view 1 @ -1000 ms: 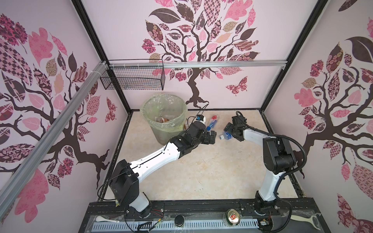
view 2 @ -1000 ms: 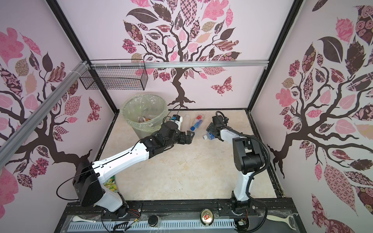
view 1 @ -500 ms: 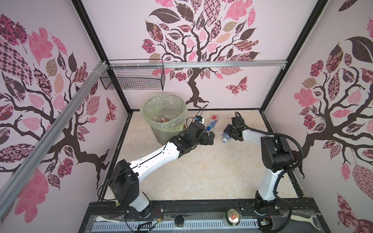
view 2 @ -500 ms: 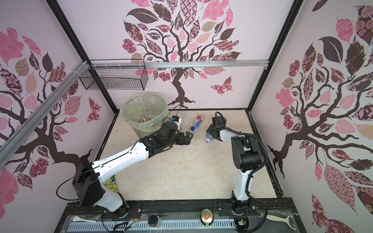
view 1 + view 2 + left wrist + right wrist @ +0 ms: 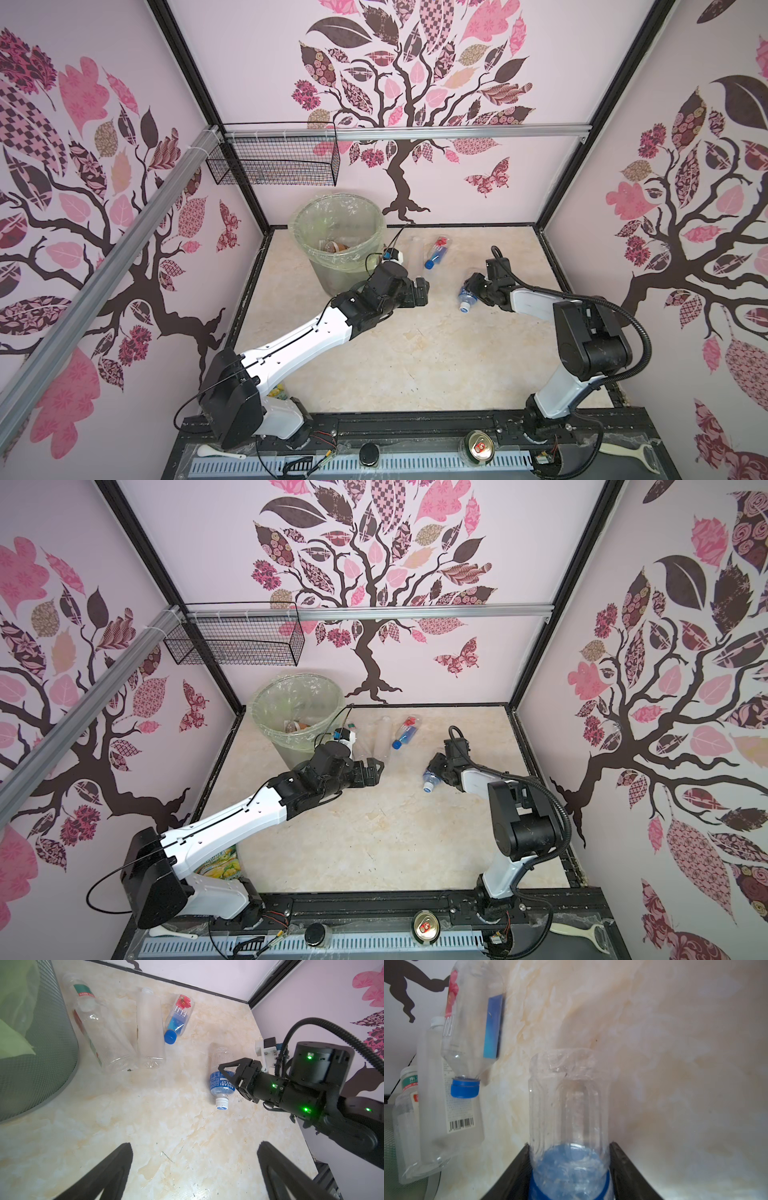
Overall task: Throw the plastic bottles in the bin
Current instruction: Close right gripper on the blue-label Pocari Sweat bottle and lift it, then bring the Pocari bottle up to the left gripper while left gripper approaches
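My right gripper is shut on a small clear bottle with a blue label, its fingers pressed against both sides. In both top views this bottle lies on the floor, white cap toward the front. Behind it lie a Fiji bottle with a blue cap, a frosted bottle and a clear red-and-green-labelled bottle. The bin stands at the back left with bottles inside. Beside it my left gripper hovers open over bare floor, holding nothing.
A black wire basket hangs on the back wall above the bin. Along the front rail sit a metal can, a black round cap and a peeler. A snack bag lies by the left arm's base.
My right gripper has closed from wide open onto the blue-labelled bottle, and the bottle's cap end has swung toward the front. The left arm has drawn back a little.
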Action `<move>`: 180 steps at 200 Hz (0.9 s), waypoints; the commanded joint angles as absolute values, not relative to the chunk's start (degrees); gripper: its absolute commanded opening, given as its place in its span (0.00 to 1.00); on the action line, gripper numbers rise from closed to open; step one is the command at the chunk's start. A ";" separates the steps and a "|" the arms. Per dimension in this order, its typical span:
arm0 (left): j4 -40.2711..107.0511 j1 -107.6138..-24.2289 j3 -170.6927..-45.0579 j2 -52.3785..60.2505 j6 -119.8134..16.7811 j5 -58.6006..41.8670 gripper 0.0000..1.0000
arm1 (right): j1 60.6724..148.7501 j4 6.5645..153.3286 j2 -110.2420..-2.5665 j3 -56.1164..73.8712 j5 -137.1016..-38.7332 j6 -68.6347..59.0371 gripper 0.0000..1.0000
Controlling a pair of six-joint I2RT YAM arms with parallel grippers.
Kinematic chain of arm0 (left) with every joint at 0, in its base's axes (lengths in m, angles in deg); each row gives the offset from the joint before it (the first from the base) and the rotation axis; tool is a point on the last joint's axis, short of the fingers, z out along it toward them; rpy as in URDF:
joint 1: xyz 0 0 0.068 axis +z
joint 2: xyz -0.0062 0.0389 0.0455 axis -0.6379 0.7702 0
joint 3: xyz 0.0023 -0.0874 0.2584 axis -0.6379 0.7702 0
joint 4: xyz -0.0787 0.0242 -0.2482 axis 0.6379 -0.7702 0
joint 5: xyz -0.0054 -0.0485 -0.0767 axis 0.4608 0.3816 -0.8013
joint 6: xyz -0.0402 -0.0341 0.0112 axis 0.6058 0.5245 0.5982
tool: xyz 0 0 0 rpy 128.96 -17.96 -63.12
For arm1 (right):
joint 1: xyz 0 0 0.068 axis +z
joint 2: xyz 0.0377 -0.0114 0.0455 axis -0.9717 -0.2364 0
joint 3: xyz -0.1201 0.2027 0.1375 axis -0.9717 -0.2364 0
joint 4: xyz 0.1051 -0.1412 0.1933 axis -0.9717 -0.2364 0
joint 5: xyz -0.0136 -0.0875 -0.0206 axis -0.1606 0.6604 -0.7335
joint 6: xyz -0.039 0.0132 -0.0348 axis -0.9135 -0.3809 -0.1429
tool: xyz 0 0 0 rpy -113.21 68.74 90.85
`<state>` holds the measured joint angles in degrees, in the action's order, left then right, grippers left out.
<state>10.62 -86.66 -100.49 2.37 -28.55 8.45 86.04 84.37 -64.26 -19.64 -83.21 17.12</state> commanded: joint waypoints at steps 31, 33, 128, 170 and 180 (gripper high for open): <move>14.03 -86.79 -99.40 1.97 -24.10 5.01 0.98 | 89.12 82.28 -51.84 -21.08 -88.26 16.58 0.54; 14.07 -86.82 -99.48 2.04 -24.01 4.84 0.98 | 89.33 82.07 -51.46 -20.85 -88.37 16.69 0.54; 17.93 -90.02 -101.70 5.07 -23.30 2.49 0.98 | 96.32 77.31 -39.06 -12.52 -90.48 23.60 0.54; 18.15 -90.01 -104.69 6.47 -23.91 2.15 0.98 | 100.77 78.24 -35.95 -12.72 -89.59 25.10 0.54; 18.25 -90.04 -105.19 6.82 -23.91 1.95 0.98 | 101.27 78.21 -35.45 -12.75 -89.44 25.35 0.54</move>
<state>16.70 -89.98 -101.30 5.63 -23.52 2.59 99.70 78.36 -38.32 -13.68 -89.59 23.85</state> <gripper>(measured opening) 0.983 0.545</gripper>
